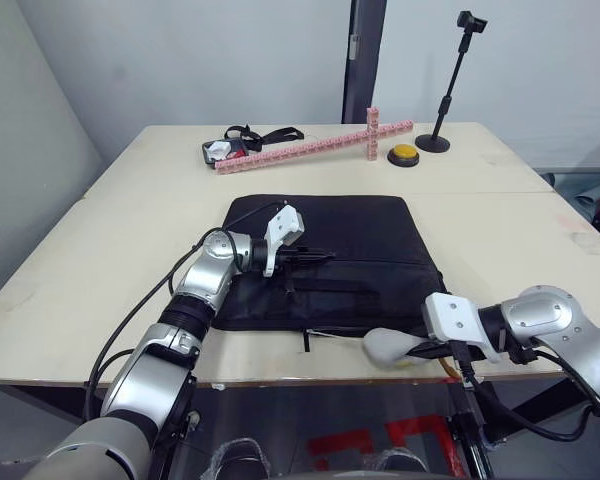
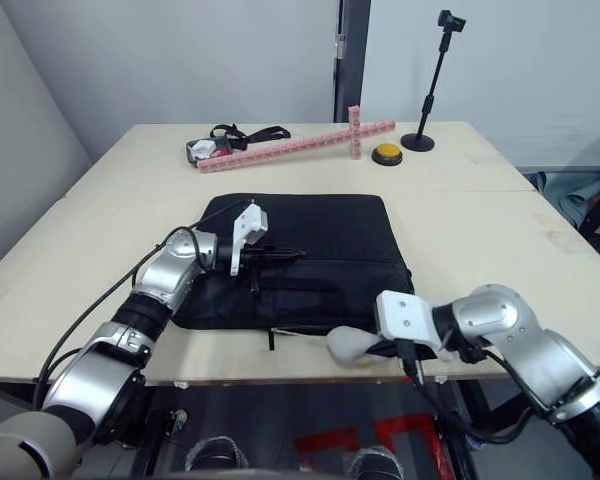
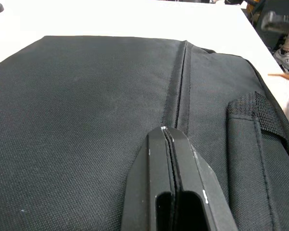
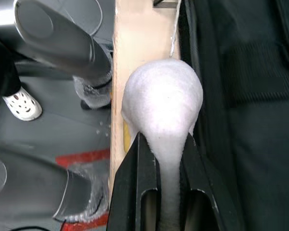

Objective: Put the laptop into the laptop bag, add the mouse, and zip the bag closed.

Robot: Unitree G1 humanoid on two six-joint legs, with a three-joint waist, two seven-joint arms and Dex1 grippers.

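Seen from the head views: laptop bag (image 1: 325,260) lying flat mid-desk (image 1: 130,230), black, its near edge close to the desk's front edge. Left pincer (image 1: 325,256) resting low over the bag's top face, pointing toward the robot's right. Right pincer (image 1: 420,347) at the desk's front edge, just beside the bag's near right corner, clamped on a soft white plush thing (image 1: 385,346) with a touch of yellow under it. Farther back on the desk: a long pink block bar (image 1: 310,146), a yellow button (image 1: 404,154), a black stand (image 1: 445,95), and a small black-strapped device (image 1: 225,148).

Added by the left wrist view: black fingers (image 3: 183,192) pressed together, with nothing between them, tips just above the bag's fabric beside a seam line (image 3: 180,82); a handle strap (image 3: 260,120) alongside. Whether the tips touch the fabric: cannot tell.

Added by the right wrist view: the plush thing (image 4: 161,103) pinched by its narrow end between the two fingers (image 4: 135,183), its rounded bulk over the strip of desk top along the edge (image 4: 120,57), the bag's side (image 4: 241,96) next to it, floor beyond.

Hard to make out: how far the zipper is closed, hidden along the bag's near edge. Laptop and mouse: not made out anywhere on the desk; whether either lies inside the bag cannot be told.
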